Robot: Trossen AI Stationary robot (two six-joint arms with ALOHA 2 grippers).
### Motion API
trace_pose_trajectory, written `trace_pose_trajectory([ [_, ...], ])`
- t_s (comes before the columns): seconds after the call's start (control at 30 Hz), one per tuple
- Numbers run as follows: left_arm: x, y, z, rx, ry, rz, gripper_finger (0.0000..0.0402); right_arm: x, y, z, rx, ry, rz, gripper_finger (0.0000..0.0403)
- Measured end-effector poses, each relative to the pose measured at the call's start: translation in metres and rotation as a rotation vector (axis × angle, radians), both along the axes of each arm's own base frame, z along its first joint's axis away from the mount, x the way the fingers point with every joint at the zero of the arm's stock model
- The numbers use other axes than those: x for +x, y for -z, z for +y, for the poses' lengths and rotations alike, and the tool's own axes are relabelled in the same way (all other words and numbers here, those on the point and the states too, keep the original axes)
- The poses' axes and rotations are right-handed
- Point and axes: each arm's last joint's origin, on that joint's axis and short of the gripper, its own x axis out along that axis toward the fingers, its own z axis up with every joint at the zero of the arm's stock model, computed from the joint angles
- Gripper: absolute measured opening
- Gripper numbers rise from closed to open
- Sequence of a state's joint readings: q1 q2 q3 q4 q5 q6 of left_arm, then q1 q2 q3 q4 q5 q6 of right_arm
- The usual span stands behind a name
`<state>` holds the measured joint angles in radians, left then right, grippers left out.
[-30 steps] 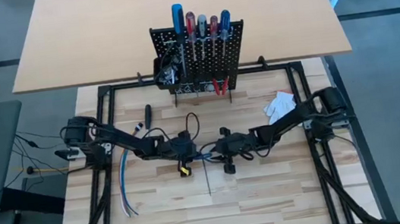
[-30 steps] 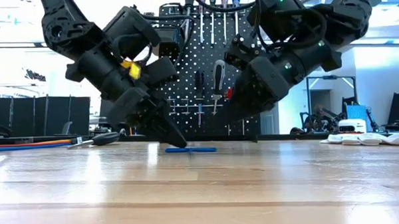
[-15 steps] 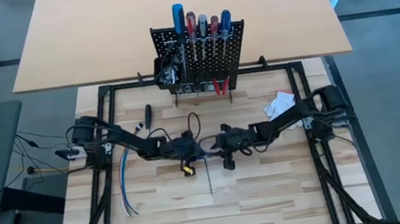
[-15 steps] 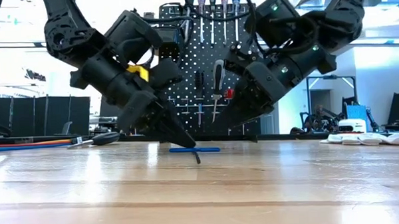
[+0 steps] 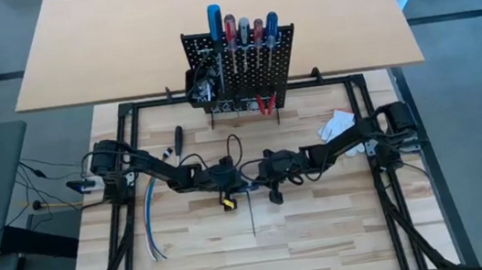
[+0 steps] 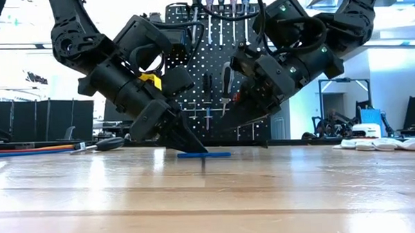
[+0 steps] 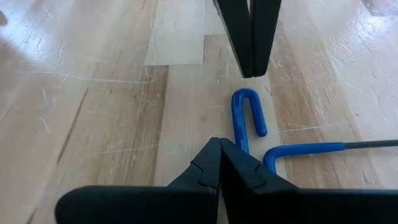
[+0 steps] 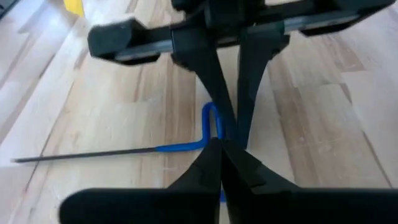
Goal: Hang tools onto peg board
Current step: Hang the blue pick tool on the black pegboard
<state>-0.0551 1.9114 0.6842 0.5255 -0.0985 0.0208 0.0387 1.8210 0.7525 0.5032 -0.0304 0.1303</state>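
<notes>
Since the earlier frames the left gripper has come down toward the table, and the right gripper [image 7: 249,37], which stood partly spread, now has its fingers pressed flat together. Nearest in the low view, the blue-handled tool [image 6: 204,155] lies flat on the wooden table [image 5: 327,235]: a looped blue T-handle with a long thin dark shaft [image 8: 81,155] running away from it, apparently a hex key. The left gripper [image 6: 188,143] points steeply down with its tips at the handle's loop; its fingers are also pressed together, and I cannot tell whether they pinch the loop or merely pin it to the board. The right gripper hovers just beyond the loop, tip to tip with the left, holding nothing that I can see. Judgement: the left seems to steady or tilt the handle because a tool this flat gives little to grab, while the right, having closed short of it, would have to reopen to take hold. Off to the left lie a black-handled screwdriver [image 5: 178,136] and loose cables [image 5: 150,222]; a white glove [image 5: 337,125] sits to the right. Farthest back stands the peg board [image 5: 240,66], already carrying screwdrivers [image 5: 242,30] along its top rail and red-handled pliers [image 5: 265,104] low down, so most of the hanging appears done.
</notes>
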Motion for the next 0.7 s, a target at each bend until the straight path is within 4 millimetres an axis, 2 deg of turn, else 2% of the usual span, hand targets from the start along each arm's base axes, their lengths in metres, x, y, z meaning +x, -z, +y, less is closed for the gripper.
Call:
trace_pose_trajectory([
  [0.07, 0.0, 0.0, 0.0, -0.001, 0.0, 0.0, 0.0, 0.0, 0.003, 0.001, 0.011, -0.017, 0.005, 0.0008],
  [0.3, 0.0, 0.0, 0.0, -0.003, -0.001, -0.004, 0.0, 0.009, 0.031, 0.002, 0.053, -0.035, 0.029, 0.0009],
  [0.53, 0.0, -0.001, -0.001, 0.018, 0.008, -0.013, 0.0, 0.012, 0.033, 0.001, 0.068, -0.023, 0.038, 0.0005],
  [0.7, -0.002, -0.019, -0.011, 0.084, 0.028, -0.047, 0.0, 0.011, 0.032, 0.001, 0.071, -0.02, 0.042, 0.0005],
])
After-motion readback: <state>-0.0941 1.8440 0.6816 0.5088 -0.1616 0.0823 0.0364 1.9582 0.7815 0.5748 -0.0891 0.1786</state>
